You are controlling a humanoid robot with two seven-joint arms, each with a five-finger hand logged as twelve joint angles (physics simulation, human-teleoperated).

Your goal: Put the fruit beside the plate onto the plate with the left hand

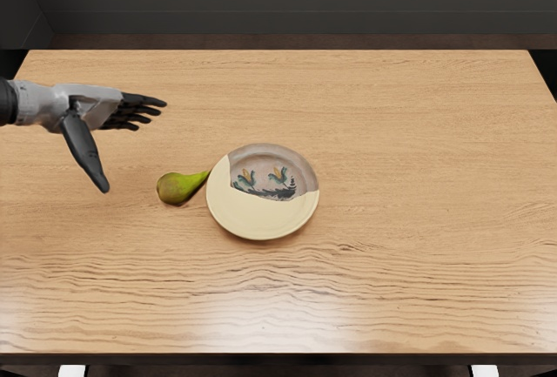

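A green pear [180,186] lies on its side on the wooden table, its narrow end pointing right and touching the left rim of the plate. The plate [252,213] is round and cream-coloured with a painted picture in its upper half; nothing lies on it. My left hand [117,133] comes in from the left edge and hovers above the table, up and to the left of the pear, apart from it. Its dark fingers [139,111] are stretched out to the right and the thumb [87,152] hangs down; it holds nothing.
The wooden table [392,290] fills the view, with its far edge against a dark wall and its near edge at the bottom.
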